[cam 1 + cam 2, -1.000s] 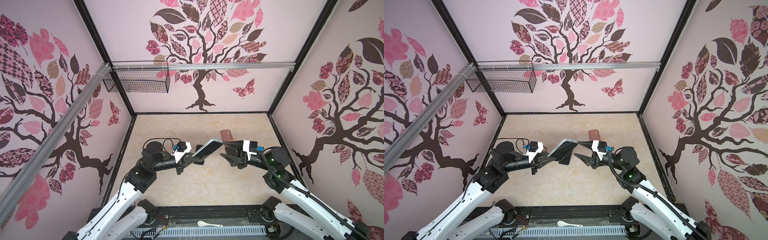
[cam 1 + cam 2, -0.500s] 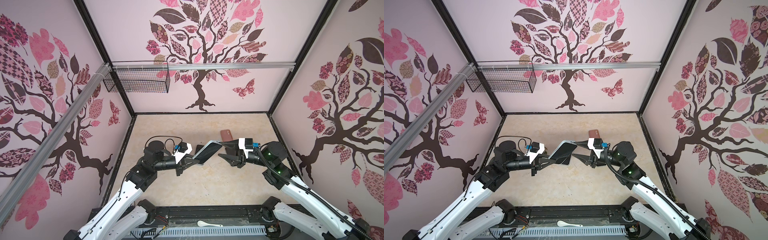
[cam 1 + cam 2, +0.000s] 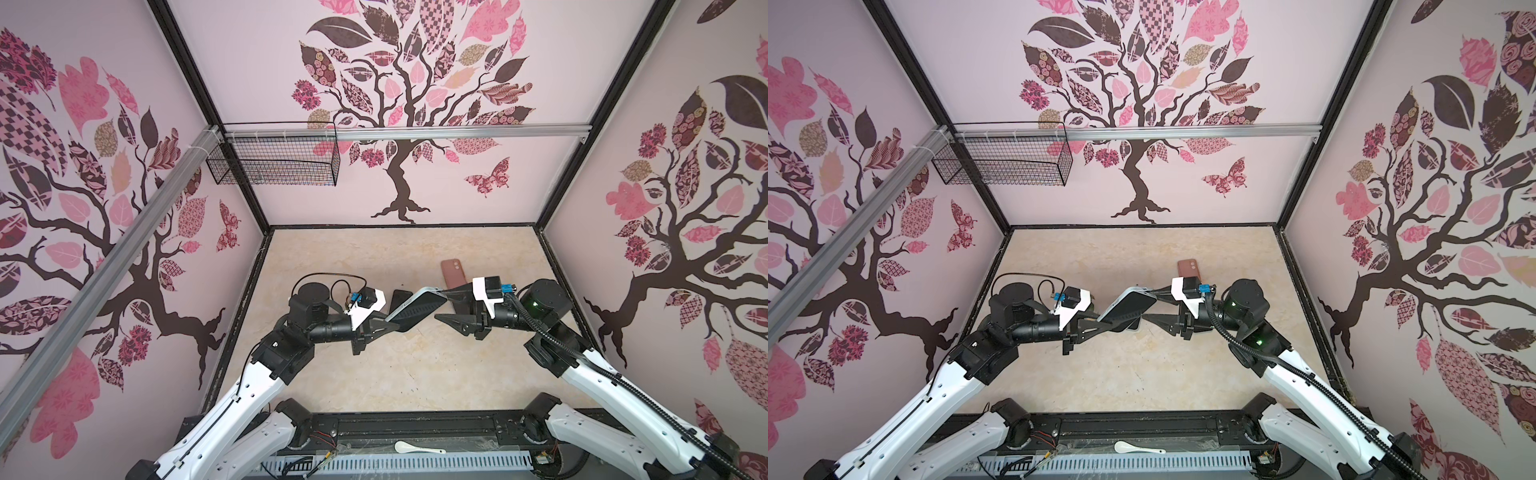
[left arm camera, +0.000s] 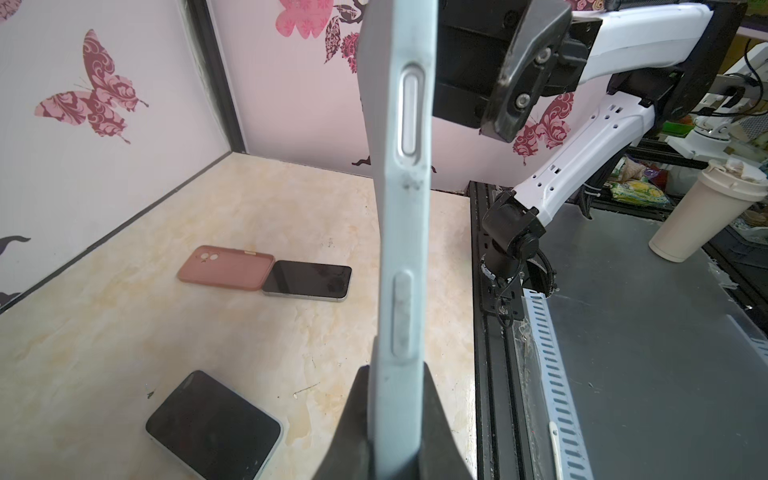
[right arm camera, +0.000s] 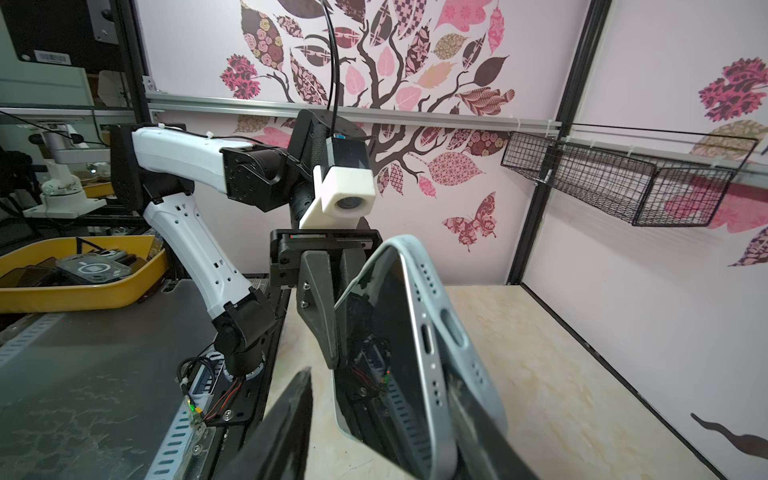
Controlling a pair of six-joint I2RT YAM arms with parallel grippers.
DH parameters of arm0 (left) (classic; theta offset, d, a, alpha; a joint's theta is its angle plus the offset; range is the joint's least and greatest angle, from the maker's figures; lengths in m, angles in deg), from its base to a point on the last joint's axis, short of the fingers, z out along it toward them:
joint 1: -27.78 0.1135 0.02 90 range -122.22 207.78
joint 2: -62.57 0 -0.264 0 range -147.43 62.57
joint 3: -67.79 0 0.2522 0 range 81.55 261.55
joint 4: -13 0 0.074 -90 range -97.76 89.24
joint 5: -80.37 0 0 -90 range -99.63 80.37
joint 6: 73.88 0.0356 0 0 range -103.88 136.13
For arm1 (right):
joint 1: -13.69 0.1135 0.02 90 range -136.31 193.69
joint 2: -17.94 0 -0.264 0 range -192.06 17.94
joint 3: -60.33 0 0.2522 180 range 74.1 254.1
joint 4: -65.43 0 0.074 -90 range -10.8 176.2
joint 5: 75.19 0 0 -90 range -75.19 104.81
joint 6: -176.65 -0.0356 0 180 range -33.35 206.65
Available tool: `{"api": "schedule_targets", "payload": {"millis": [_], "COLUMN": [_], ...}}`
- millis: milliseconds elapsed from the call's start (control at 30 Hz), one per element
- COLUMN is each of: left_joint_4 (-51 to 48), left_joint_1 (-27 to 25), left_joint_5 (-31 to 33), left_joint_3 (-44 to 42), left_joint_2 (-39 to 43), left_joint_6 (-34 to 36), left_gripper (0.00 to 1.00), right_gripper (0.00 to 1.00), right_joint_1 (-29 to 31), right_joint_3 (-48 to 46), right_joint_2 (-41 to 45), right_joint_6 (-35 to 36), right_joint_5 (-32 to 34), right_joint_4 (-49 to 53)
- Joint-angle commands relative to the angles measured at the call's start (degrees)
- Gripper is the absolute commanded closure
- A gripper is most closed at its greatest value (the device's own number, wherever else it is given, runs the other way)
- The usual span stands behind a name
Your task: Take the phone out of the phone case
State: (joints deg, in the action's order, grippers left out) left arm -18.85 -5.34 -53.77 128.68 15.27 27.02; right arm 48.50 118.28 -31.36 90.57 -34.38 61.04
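Phone (image 3: 415,313) in its pale blue phone case (image 5: 469,345) hangs tilted above the table (image 3: 374,374) at the centre of both top views. The left gripper (image 3: 388,323) is clamped on the case's lower end. Right gripper (image 3: 441,305) reaches the raised end from the right with jaws parted: one finger lies against the case's back, and the other stands off the dark screen. The right wrist view shows the case rim lifted off one phone corner. Pink case (image 3: 453,270) lies just above centre, touching a bare phone (image 4: 307,279). Another dark phone (image 3: 400,296) lies left of centre.
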Motion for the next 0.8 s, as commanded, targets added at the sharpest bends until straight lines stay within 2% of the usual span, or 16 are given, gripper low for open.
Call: {"api": "schedule_targets", "payload": {"millis": [0,200,367,533,767], "left_joint_4": [6.65,12.12,16.36,21.66,27.88], "left_joint_1": [-0.37,-0.36,-0.41,-0.43,-0.40], "left_joint_5": [2.20,2.07,-0.48,-0.34,0.97], "left_joint_3": [0.93,-1.29,-1.69,-2.99,-4.99], "left_joint_2": [0.60,1.22,0.15,0.23,-0.02], "left_joint_6": [-2.15,-5.73,-8.63,-12.13,-16.06], "left_gripper": [1.00,1.00,1.00,1.00,1.00], "right_gripper": [0.51,0.54,0.56,0.59,0.64], "right_joint_1": [1.38,2.46,6.56,7.41,8.04], "right_joint_3": [-0.50,-0.22,0.84,-1.87,-2.20], "right_joint_2": [0.18,-0.02,-1.82,-2.74,-3.17], "right_joint_6": [-2.64,-3.44,-1.40,-8.65,-13.82], "right_joint_5": [-8.47,-11.37,-10.90,-11.01,-10.15], "right_joint_4": [-3.45,-3.47,-0.63,-11.24,-17.59]}}
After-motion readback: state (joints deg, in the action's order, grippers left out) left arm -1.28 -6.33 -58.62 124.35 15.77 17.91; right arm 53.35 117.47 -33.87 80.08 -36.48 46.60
